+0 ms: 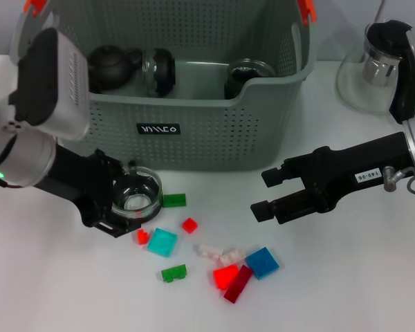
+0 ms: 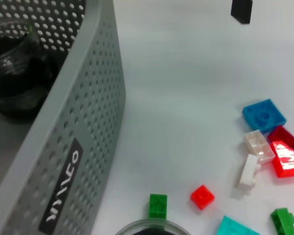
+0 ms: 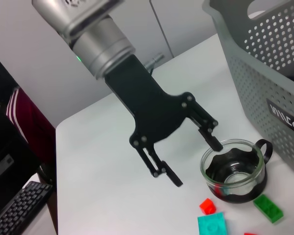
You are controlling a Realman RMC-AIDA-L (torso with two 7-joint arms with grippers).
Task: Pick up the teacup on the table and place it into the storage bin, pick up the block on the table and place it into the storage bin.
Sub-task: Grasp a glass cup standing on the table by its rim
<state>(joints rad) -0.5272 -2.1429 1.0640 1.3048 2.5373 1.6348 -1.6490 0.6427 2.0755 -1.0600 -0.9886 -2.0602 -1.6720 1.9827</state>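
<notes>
The glass teacup [image 1: 135, 196] [image 3: 233, 171] stands on the white table just in front of the storage bin [image 1: 194, 138] [image 3: 264, 73]. My left gripper [image 1: 121, 207] [image 3: 193, 161] is open at the cup. One finger is over its rim, the other outside its wall. Only the cup's rim [image 2: 147, 227] shows in the left wrist view. Several loose blocks lie to the right of the cup, among them a green block [image 1: 173, 200] [image 2: 158, 205], a cyan block [image 1: 162, 242] and a blue block [image 1: 262, 263]. My right gripper [image 1: 263, 194] hovers open and empty at the right.
The bin holds dark teapots [image 1: 111, 66] and glass cups [image 1: 158, 71]. A glass teapot [image 1: 373, 69] stands at the back right. Small red blocks [image 1: 189, 225], white blocks [image 1: 220, 254] and a dark red block [image 1: 238, 283] lie among the others. A keyboard [image 3: 17, 208] sits beyond the table edge.
</notes>
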